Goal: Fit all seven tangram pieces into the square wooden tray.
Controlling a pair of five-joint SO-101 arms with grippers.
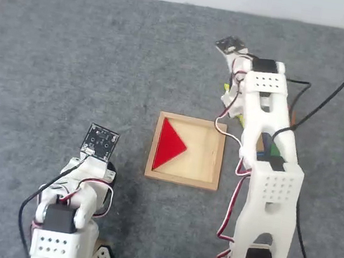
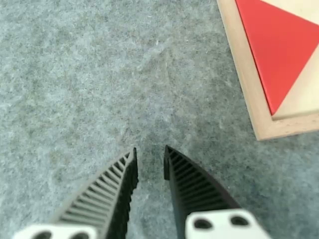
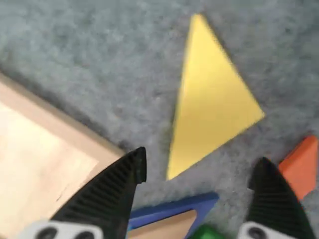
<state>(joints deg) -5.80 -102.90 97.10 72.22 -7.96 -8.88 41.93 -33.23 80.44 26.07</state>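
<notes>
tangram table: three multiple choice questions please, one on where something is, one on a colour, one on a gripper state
1. The red triangle lies:
A) flat in the tray
B) outside it
C) lifted in the air

2. The triangle seen between the fingers of the right gripper is:
A) green
B) yellow
C) red

3. The right gripper is:
A) shut on a piece
B) shut on nothing
C) open

Answers:
1 A, the high view shows it inside the rim, against one side.
2 B, the right wrist view shows a yellow triangle in the gap between the fingers.
3 C, its fingers stand wide apart and grip nothing.
</notes>
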